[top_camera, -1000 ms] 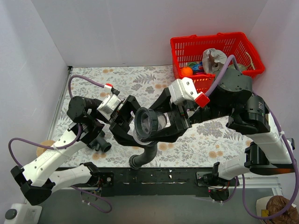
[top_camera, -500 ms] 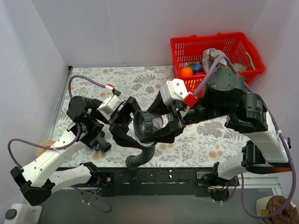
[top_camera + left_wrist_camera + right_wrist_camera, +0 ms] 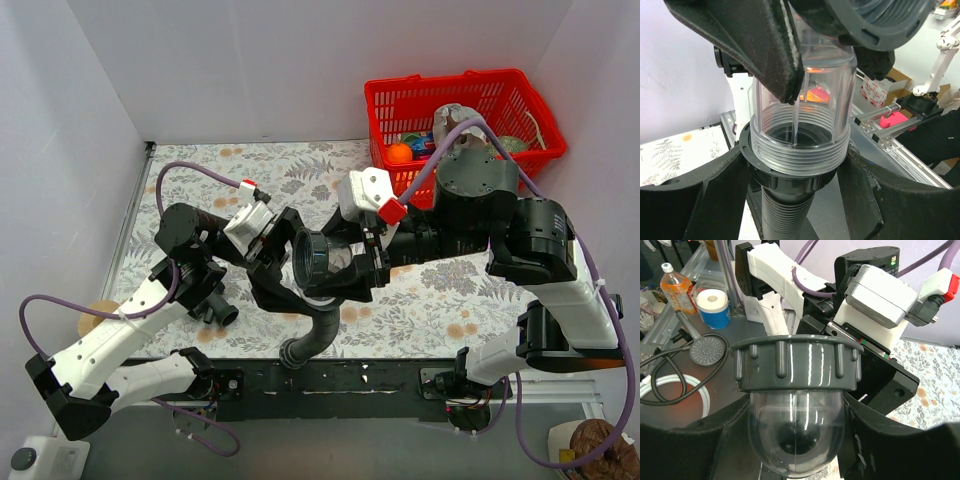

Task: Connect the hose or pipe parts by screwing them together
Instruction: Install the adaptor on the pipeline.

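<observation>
hose end and cap held close above the bench, threads not yet joined

the black ribbed hose (image 3: 318,335) is lifted at the middle of the top view. its free length curls down toward 6 o'clock, and its lower end is near the bench's front edge. its upper end carries a black collar (image 3: 790,175) and a clear threaded sleeve (image 3: 800,142), whose threads are bare. the left end effector (image 3: 283,268) is clamped on that collar, with one finger on each side, as its wrist view shows.

just beside the sleeve, at its 1 o'clock in the left wrist view, is the open mouth of the grey-ringed cap (image 3: 796,365), tilted. whether the two touch i cannot tell. the cap's clear dome (image 3: 796,432) is squeezed between the fingers of the right end effector (image 3: 350,265), which reaches in from 3 o'clock.

a dark grey t-shaped fitting (image 3: 212,306) lies on the floral bench (image 3: 300,170) at 8 o'clock, beside the left arm. a red basket (image 3: 450,78) stands at 1 o'clock in the far corner, with an orange ball (image 3: 399,153) among its contents.
</observation>
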`<state>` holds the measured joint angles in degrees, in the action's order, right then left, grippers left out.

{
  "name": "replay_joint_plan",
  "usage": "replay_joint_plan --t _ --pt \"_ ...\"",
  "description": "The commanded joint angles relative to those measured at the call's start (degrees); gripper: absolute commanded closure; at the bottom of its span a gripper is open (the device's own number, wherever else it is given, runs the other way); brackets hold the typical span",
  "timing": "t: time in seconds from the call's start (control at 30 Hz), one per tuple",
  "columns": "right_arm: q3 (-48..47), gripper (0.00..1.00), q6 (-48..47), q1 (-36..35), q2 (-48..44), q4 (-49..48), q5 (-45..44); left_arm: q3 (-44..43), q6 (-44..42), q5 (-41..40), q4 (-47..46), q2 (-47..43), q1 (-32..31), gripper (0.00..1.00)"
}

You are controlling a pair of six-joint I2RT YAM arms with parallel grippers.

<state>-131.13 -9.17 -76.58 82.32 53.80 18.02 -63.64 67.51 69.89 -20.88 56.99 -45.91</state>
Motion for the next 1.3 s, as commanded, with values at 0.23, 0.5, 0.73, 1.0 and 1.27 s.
replay_joint_plan --t 0.23,0.5,0.73,1.0,1.27 --pt "2.6 0.99 -0.1 0.3 -1.5 5.3 -4.6 0.0 -1.4 -9.0 -5.0 -2.1 -0.3 0.99" --pt "8.3 0.99 0.6 0.3 -5.7 1.4 -5.9 0.1 -0.1 -10.2 -6.9 -2.7 -0.3 1.0" --pt "8.3 0.99 0.9 0.3 -5.1 1.7 -6.6 -0.3 -0.2 -10.4 -6.9 -2.8 -0.3 1.0" --pt "10.4 0.99 1.3 0.3 -3.7 1.7 -9.9 -0.4 -0.8 -13.1 -6.6 -3.2 -0.3 1.0" --pt "15.6 0.99 2.8 0.3 -5.4 -0.1 -11.8 -0.6 -3.2 -19.4 -5.7 -3.8 -0.3 1.0"
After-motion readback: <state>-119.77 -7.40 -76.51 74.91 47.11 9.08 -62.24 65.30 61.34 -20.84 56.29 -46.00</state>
